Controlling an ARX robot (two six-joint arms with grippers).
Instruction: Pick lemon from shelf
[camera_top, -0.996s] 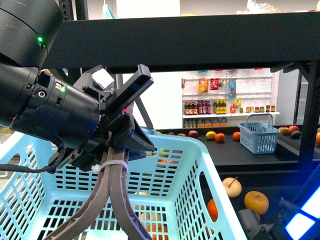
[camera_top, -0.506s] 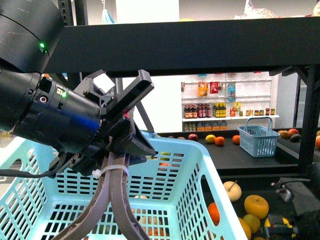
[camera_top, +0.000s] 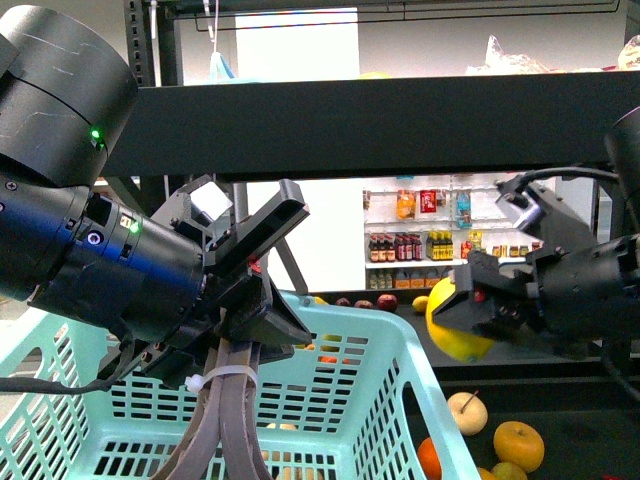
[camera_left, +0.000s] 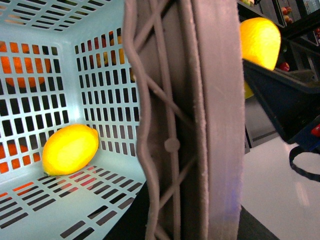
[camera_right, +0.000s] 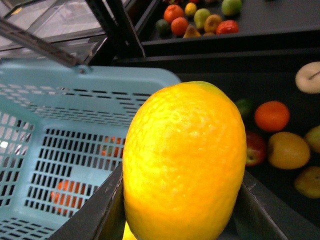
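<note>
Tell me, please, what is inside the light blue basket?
One lemon lies on the basket floor. The left tool hides much of the rest. The right tool grips a second lemon outside it.

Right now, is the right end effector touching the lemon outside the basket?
Touching. The right wrist view shows the lemon wedged between the dark fingers of the right end effector, with no gap on either side. The front view agrees.

The right gripper (camera_right: 175, 220) clamps the yellow lemon (camera_right: 184, 160) between dark jaws, near the light-blue basket (camera_right: 75, 95) and the fruit-laden shelf (camera_right: 280, 31).
</note>
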